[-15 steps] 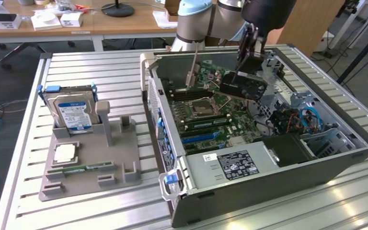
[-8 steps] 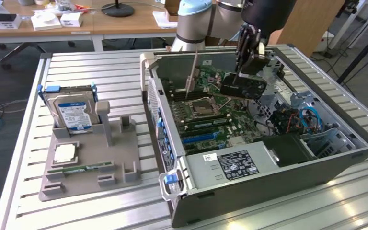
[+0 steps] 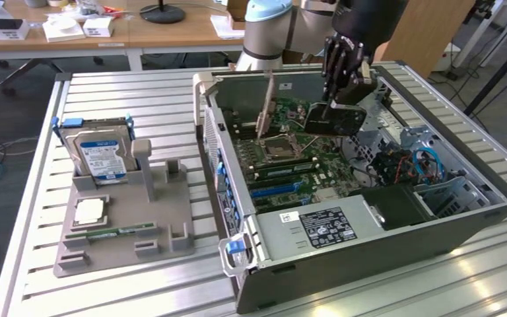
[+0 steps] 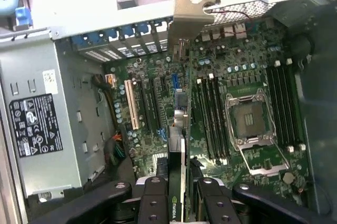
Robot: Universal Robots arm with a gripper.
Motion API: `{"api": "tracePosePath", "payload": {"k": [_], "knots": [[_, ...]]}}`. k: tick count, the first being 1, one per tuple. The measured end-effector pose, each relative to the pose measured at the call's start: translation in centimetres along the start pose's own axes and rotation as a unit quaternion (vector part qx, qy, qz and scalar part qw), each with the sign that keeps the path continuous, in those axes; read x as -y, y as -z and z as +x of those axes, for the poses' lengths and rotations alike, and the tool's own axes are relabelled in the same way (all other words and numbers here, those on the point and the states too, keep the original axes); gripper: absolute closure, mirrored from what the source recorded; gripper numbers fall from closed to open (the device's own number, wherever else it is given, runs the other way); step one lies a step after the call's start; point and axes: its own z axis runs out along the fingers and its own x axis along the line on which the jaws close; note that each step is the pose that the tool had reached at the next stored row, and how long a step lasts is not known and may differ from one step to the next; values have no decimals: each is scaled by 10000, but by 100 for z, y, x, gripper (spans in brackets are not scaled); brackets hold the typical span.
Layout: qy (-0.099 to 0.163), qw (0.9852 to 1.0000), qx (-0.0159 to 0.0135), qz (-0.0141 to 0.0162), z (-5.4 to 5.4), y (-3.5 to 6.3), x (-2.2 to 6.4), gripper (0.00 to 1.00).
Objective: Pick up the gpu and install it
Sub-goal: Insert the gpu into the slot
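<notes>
Room: office space at the back, wooden desks with small boxes and a lamp base; up front a slatted aluminium bench (image 3: 130, 99) carries everything
Case: an open PC tower case (image 3: 368, 264) lies on its side on the bench, with the motherboard (image 3: 276, 158) facing up, its bare CPU socket (image 3: 282, 146) near the middle and the power supply (image 3: 319, 224) at the near end
Parts tray: a grey fixture tray (image 3: 161, 218) sits just beside the case on the exterior view's left; it holds an upright hard drive (image 3: 100, 155), a loose processor (image 3: 89, 211) and a memory stick (image 3: 113, 232)
Gripper: the gripper (image 3: 346, 99) hangs down into the open case from above
Fingers: closed partway, the fingers (image 4: 155, 203) pressing on both faces of the card, so they have firm hold of it
Gpu: the gpu (image 3: 335, 120) hangs dark and slightly tilted under the gripper, over the motherboard and clear of it as far as I can judge; the wrist view has it edge-on, its metal bracket (image 4: 187, 18) towards the case's rear wall and its edge running over the expansion slots (image 4: 147, 103)
Done: the pick-up, since the card is off the tray and inside the case opening
Left: the seating; the card looks not yet pushed into a slot, and the bracket stands above the rear openings, not in them
</notes>
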Motion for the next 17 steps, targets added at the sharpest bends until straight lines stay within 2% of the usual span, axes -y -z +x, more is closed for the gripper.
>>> {"api": "tracePosePath", "payload": {"k": [4,9,11,15,16,17], "knots": [[364,9993,-13,13,0,-10,0,74],[807,9967,-29,29,-1,-21,1,74],[869,9962,-32,31,-1,-22,1,74],[870,9962,-32,32,-2,-22,0,74],[869,9962,-30,48,-7,-23,-4,74],[873,9961,-27,80,-11,-23,-7,74]]}}
